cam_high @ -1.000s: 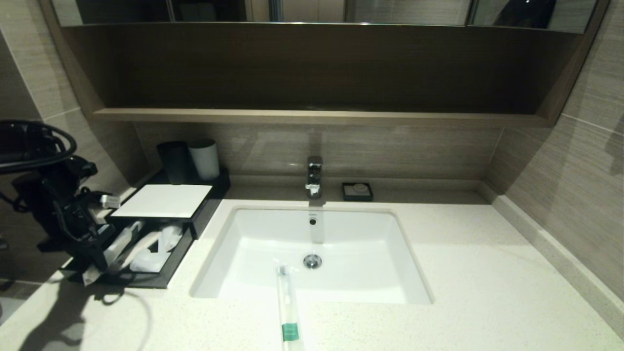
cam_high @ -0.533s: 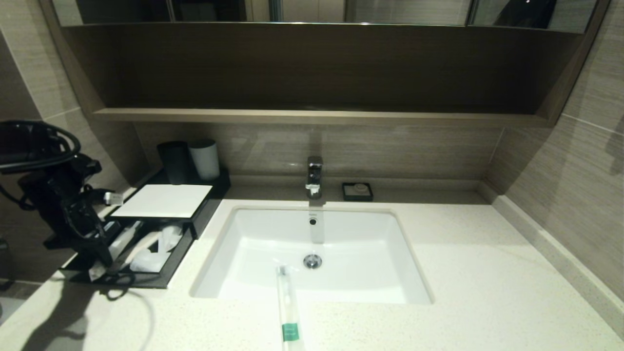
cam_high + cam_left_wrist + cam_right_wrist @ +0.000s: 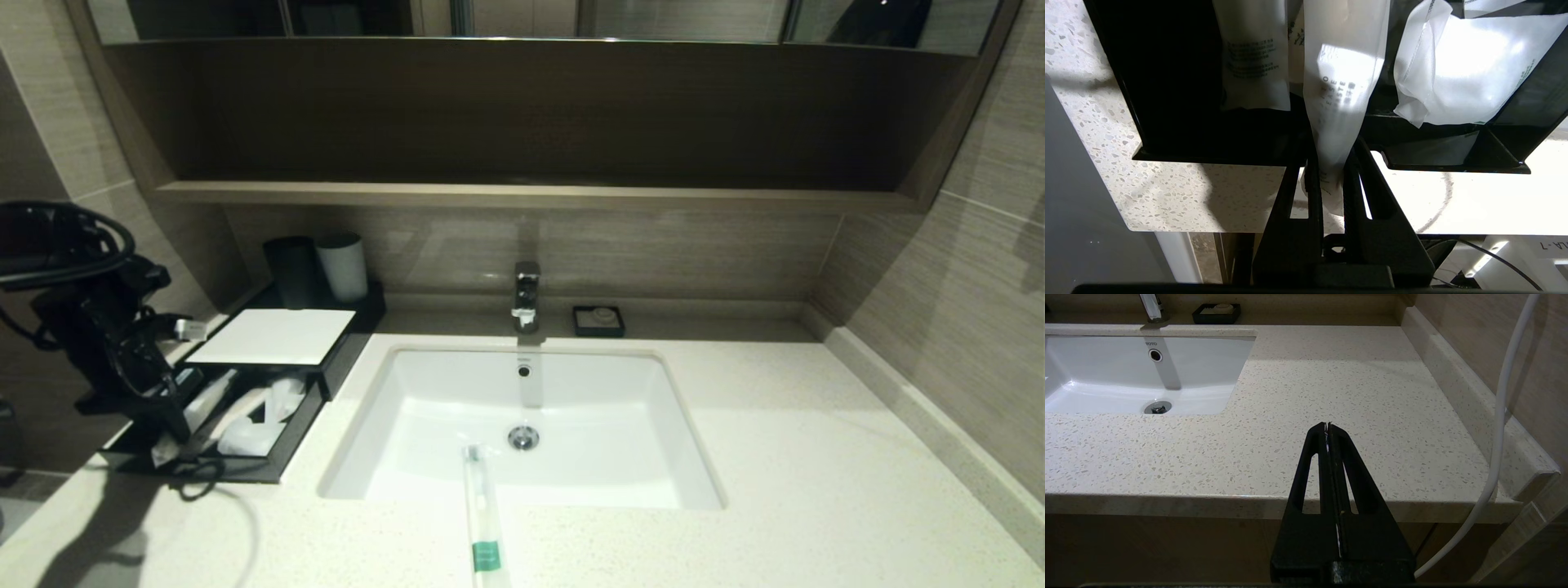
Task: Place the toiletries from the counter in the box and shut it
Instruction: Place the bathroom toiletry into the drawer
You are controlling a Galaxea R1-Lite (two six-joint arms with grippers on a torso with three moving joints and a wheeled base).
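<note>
While pinched, wrapper (image 3: 1337,94) between left hand (image 3: 1331,179) fingers.

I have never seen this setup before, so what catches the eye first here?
The left gripper, shut on a white wrapped stick, holds it over the open black box drawer at the counter's left end. A green-banded stick lies at the front, its tip overhanging the white sink.

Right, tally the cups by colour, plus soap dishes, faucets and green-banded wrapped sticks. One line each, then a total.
black cup: 1
white cup: 1
soap dish: 1
faucet: 1
green-banded wrapped stick: 1
Total: 5
</note>
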